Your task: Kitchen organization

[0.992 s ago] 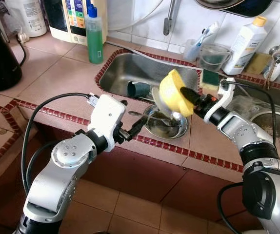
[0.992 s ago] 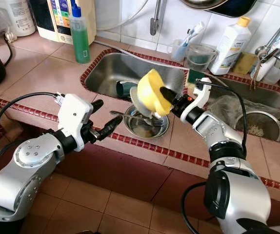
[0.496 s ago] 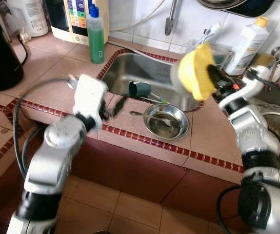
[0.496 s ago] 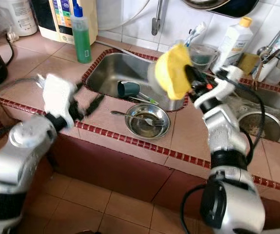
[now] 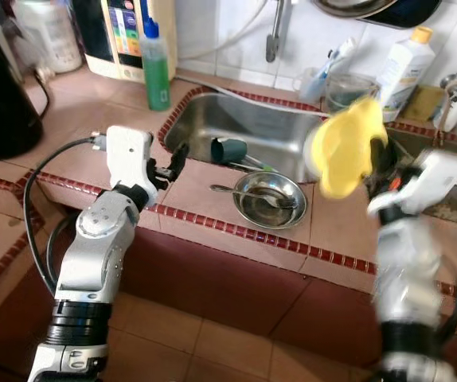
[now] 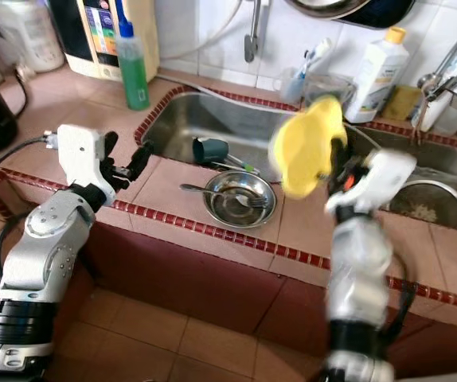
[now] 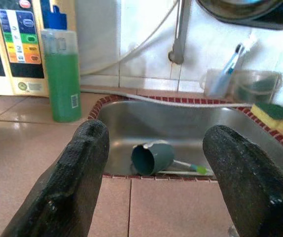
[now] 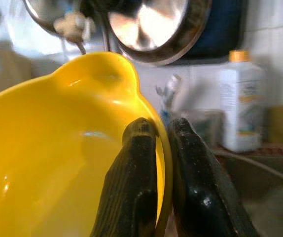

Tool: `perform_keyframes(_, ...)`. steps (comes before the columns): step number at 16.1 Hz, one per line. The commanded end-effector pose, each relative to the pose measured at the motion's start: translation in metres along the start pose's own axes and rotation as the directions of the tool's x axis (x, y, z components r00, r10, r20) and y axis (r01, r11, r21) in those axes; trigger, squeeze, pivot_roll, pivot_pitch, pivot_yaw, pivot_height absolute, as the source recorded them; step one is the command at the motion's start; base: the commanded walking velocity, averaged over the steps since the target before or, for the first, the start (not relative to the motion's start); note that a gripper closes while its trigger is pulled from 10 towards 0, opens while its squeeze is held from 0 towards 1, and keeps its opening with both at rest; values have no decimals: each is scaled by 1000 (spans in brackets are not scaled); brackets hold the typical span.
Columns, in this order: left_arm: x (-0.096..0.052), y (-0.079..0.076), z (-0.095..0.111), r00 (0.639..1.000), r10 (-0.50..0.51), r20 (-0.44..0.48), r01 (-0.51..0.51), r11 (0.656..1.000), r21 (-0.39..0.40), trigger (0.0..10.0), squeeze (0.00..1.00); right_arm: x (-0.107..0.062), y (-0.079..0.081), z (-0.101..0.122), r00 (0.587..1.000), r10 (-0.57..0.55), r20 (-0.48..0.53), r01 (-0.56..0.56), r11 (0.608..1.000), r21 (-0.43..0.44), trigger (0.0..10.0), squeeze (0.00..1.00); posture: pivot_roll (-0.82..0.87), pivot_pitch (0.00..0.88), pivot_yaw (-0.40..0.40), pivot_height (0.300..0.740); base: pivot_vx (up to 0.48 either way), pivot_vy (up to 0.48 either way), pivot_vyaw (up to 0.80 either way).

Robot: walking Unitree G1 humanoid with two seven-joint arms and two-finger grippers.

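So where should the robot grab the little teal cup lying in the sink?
Probably the rim. The teal cup lies on its side in the sink, open mouth facing the open left gripper. One of the fingers could slip inside the mouth, the other outside the wall, coming from the counter side.

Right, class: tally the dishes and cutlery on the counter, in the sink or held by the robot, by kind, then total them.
Yellow bowl, held by the right gripper: 1
Steel bowl: 1
Fork: 1
Teal cup: 1
Clear cups: 2
Total: 6
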State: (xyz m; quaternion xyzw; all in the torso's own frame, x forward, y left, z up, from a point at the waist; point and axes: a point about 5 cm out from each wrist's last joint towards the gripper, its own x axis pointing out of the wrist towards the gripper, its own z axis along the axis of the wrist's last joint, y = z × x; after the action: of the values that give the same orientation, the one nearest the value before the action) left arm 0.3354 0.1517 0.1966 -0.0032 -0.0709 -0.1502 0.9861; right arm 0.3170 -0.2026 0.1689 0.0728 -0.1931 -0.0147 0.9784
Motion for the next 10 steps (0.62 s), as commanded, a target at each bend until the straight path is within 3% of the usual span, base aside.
perform_keyframes(1, -1, 0, -5, 1000, 10, -4, -10, 1000, -17, 10000, 0, -2, 2, 7, 999, -22, 42, 24, 999, -46, 10000, 0, -45, 0, -9, 740, 0, 0, 0)
perform_keyframes(3, -1, -1, -10, 1000, 12, 5, -12, 999, -46, 10000, 0, -10, 10, 0, 1000, -22, 13, 22, 999, -46, 10000, 0, -50, 0, -3, 740, 0, 0, 0)
perform_keyframes(5, 2, -3, -19, 1000, -2, -7, 1, 998, -59, 10000, 0, -7, 19, 3, 1000, 1, 26, 1, 994, -109, 10000, 0, -51, 0, -7, 740, 0, 0, 0)
perform_keyframes(10, 0, 6, -30, 998, 33, -53, -37, 997, -68, 10000, 0, 2, 17, 8, 999, 12, 38, -7, 991, -136, 10000, 0, -42, 0, -17, 740, 0, 0, 0)
